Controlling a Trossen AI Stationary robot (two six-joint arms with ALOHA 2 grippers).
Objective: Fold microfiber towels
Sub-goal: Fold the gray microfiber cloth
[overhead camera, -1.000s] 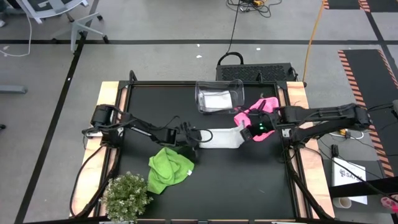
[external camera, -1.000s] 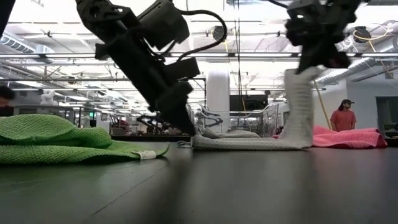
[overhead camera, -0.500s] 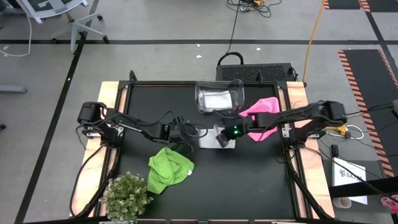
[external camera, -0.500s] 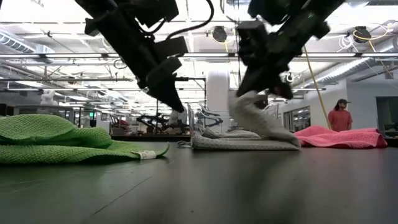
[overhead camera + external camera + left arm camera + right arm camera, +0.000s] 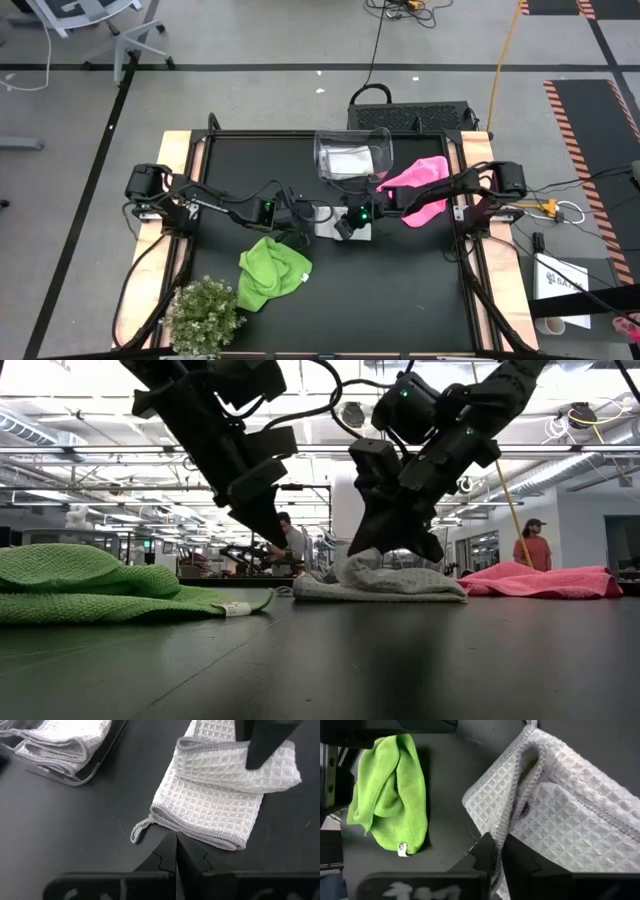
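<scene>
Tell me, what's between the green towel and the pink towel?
In the high view, the folded white towel lies between the green towel and pink towel, with both grippers, left and right, meeting at it.

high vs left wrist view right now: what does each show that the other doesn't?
Only the high view: the pink towel on the table's right side, the lime green towel with the plant beside it, and both arms reaching to the table's middle.

Only the left wrist view: the white towel up close, folded over on itself, its hanging loop beside the shut left gripper.

Both: that white towel, the right gripper on it, and the clear bin holding another folded white towel.
</scene>
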